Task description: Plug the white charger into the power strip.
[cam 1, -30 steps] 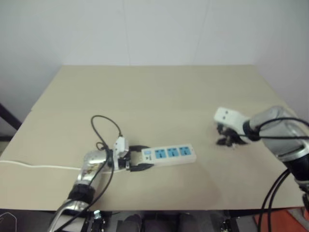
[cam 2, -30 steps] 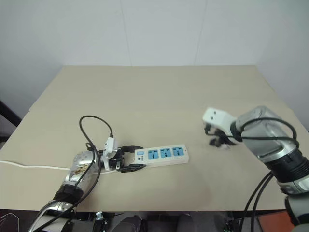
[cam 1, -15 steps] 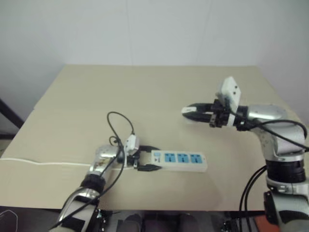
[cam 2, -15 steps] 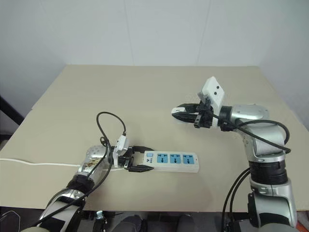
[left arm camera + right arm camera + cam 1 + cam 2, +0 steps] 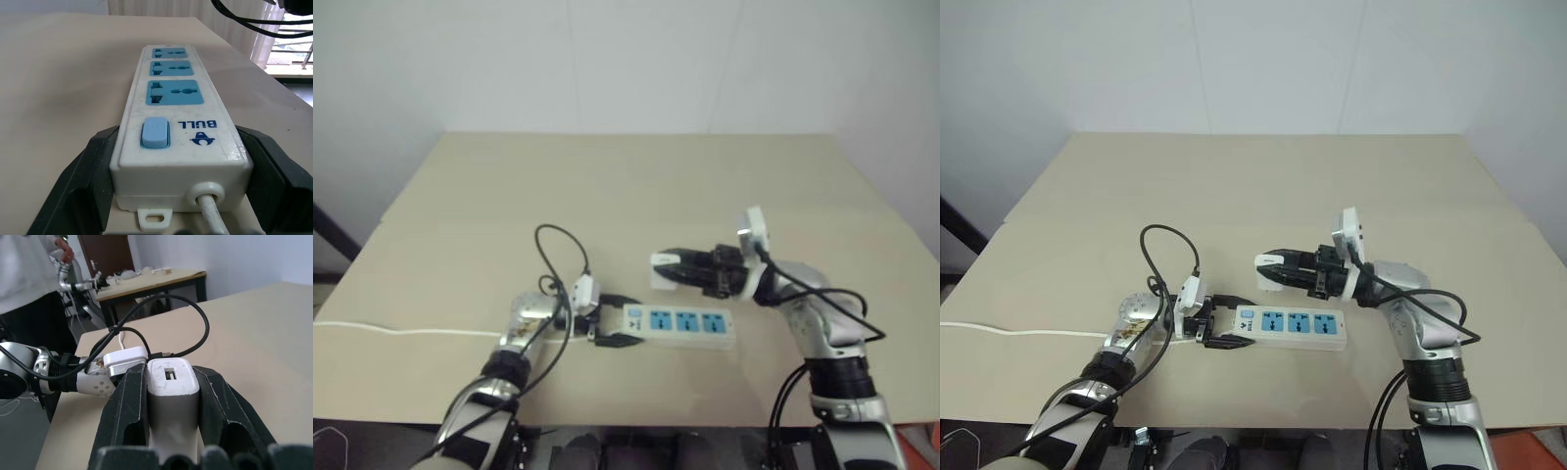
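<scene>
The strip [image 5: 1291, 326] lay on the counter [image 5: 1263, 186] at lower centre of the frame, its long axis running left to right, three blue sockets facing up. The left tool [image 5: 1226, 322] straddled its switch end, one black finger along each long side, bracing it against the counter. The right tool [image 5: 1271, 273] was clamped on the charger [image 5: 170, 394], which sat just above the strip's left half in the frame and raised off it, lying roughly level. From the right wrist view the charger's port end faced outward; its prongs could not be made out.

To do this step well, I judged the right wrist should turn so the prongs point straight down, centre them over one socket's slots, then press squarely without tilting. The left tool should hold the strip firm so it neither slides nor lifts.
</scene>
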Robot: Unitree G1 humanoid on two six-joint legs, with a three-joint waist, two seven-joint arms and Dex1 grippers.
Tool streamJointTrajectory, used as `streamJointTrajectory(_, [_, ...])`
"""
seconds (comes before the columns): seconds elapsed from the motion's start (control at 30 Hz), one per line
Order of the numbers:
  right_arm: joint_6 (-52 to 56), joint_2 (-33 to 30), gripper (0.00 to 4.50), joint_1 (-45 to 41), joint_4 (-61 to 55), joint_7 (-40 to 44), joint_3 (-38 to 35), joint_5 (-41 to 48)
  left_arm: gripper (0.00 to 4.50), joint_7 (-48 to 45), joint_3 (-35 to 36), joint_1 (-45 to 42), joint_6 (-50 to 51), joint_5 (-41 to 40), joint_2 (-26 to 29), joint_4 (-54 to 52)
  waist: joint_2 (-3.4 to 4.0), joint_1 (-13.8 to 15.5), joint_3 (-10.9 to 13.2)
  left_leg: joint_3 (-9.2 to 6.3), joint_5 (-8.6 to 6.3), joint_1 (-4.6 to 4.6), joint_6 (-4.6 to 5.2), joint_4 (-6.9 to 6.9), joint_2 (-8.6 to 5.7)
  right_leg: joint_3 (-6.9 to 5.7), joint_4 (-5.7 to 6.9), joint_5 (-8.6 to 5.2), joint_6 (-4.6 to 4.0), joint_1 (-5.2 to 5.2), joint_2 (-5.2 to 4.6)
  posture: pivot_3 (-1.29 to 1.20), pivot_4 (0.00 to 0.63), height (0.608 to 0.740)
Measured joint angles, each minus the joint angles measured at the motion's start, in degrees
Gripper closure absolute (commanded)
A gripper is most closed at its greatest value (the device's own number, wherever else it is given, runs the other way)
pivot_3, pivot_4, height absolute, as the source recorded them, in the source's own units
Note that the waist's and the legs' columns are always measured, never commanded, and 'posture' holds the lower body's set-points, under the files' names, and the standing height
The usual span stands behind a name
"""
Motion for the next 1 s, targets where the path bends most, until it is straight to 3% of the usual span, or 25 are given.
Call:
streamJointTrajectory(0.27, [-9.67, 1.11, 3.39, 1.78, 5.65, 3.50, 4.19, -3.17, 1.23, 1.30, -0.11, 1.60, -0.06, 0.34, 0.14, -2.02, 0.01, -0.31, -0.01, 0.01, 0.00, 0.07, 0.00, 0.00, 0.00, 0.01, 0.04, 0.00, 0.00, 0.02, 0.01, 0.00, 0.150, 0.740])
streamJointTrajectory(1.0, [-16.65, 1.10, 3.39, 0.00, 16.42, 8.28, 5.17, -5.79, 1.23, 1.15, -0.13, 2.19, 3.21, -0.12, 0.91, -4.08, 0.01, -0.79, -0.01, 0.00, 0.00, 0.07, 0.00, -0.02, 0.02, 0.02, 0.04, 0.00, 0.00, 0.02, 0.02, 0.00, 0.150, 0.740])
